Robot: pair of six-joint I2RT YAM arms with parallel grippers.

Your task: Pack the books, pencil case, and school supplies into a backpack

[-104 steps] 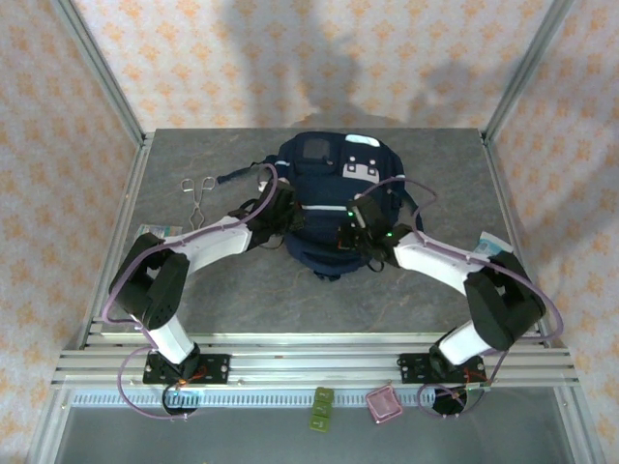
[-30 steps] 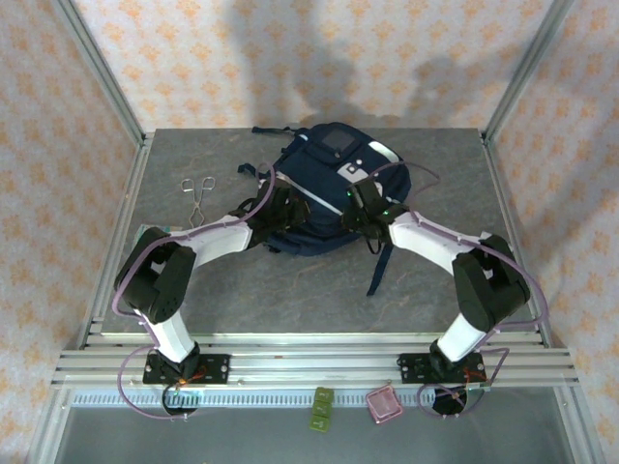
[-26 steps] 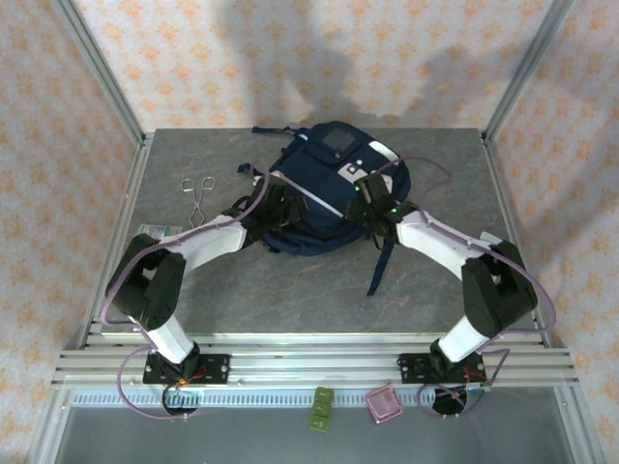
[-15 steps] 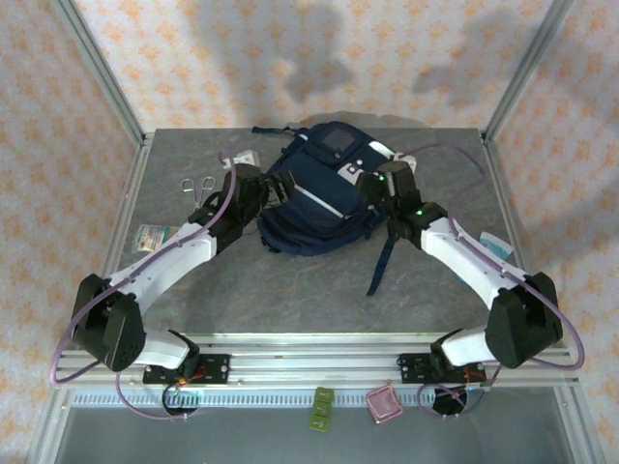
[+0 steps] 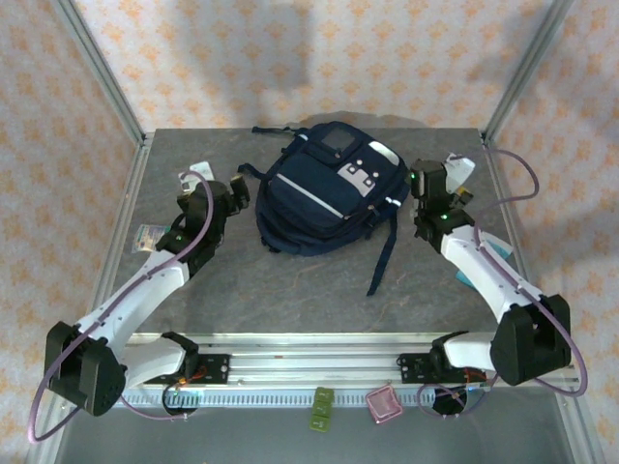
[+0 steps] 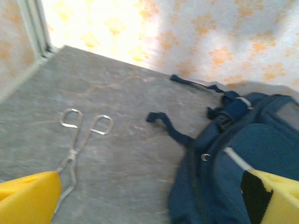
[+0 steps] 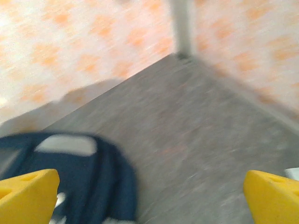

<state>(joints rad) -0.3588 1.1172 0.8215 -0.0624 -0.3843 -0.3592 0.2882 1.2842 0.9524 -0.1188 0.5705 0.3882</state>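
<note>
The left claw [image 5: 232, 193] stood wide open and held nothing; in its wrist view the left claw [image 6: 149, 200] showed two yellow fingertips [image 6: 28, 198] far apart, low over the grey bench [image 6: 121, 116]. The right claw [image 5: 428, 182] was likewise spread wide and empty, and its blurred wrist view showed the right claw [image 7: 149, 196] above bare bench surface. Between them, toward the far side of the bench [image 5: 290, 290], the navy backpack [image 5: 324, 198] lay flat with its grey front panel up, close to each claw but touched by neither. The backpack [image 6: 243, 158] sat just right of the left claw, the backpack [image 7: 70, 186] low and left of the right one. A dark strap [image 5: 382, 256] trailed toward the arms. Metal ring-handled tongs [image 6: 79, 140] lay left of the pack. The fabric hid whether the books, pencil case and school supplies were inside. The step looked like letting go of the pack; the next move likely called for picking up the small packets near the bench edges.
</note>
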